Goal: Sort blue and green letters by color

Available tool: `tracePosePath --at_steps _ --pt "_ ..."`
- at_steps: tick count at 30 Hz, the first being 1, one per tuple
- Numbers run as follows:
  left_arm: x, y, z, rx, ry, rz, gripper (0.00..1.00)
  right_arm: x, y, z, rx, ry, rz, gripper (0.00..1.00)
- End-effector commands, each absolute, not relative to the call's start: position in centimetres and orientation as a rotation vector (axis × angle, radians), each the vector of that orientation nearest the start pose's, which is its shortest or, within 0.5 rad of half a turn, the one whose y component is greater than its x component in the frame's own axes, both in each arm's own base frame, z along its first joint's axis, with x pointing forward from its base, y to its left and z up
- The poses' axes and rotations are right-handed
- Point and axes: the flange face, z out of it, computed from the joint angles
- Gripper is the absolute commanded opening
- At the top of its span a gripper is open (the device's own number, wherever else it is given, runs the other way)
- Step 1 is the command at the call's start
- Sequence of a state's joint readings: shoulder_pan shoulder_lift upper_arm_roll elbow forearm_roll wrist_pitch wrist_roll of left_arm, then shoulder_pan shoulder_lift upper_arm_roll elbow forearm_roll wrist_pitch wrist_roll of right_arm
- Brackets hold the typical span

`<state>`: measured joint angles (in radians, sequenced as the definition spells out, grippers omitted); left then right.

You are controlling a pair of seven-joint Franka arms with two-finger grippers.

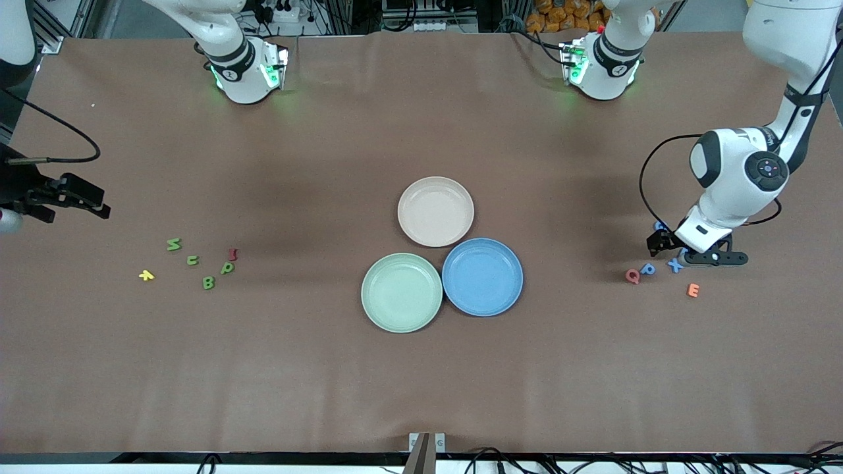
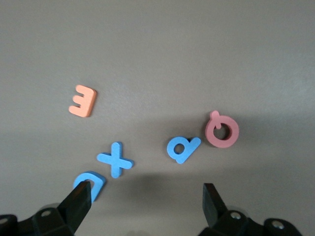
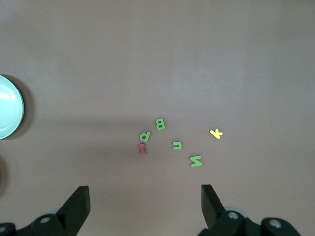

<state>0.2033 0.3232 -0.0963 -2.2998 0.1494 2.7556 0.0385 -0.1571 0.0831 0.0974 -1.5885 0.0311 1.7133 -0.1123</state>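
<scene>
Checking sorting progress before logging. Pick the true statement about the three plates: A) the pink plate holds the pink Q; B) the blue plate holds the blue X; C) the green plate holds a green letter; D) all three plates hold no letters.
D: the green plate, blue plate and pink plate show only bare surfaces, while the blue X and pink Q lie on the table.

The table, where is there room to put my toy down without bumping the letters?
Bare table runs wide between the three plates and the front camera's edge. More lies between the green letters and the green plate, and between the blue plate and the pink Q. It is crowded around the blue letters under the left gripper.
</scene>
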Motion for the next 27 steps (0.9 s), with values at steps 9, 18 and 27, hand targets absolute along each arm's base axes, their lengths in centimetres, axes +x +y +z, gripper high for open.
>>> tracePosePath --at_steps 9,18,27 --pt "51.8 5.5 19.6 -3.091 0.11 -0.215 1.0 59.5 -3.7 57.3 -3.109 -0.095 -0.044 1.0" --pt "49.8 5.5 18.6 -3.099 0.108 -0.183 1.0 61.2 -3.9 52.4 -3.094 -0.094 0.066 1.0" --pt "48.7 6.0 17.8 -3.106 0.087 -0.169 1.0 63.6 -3.9 46.5 -3.086 -0.096 0.052 1.0"
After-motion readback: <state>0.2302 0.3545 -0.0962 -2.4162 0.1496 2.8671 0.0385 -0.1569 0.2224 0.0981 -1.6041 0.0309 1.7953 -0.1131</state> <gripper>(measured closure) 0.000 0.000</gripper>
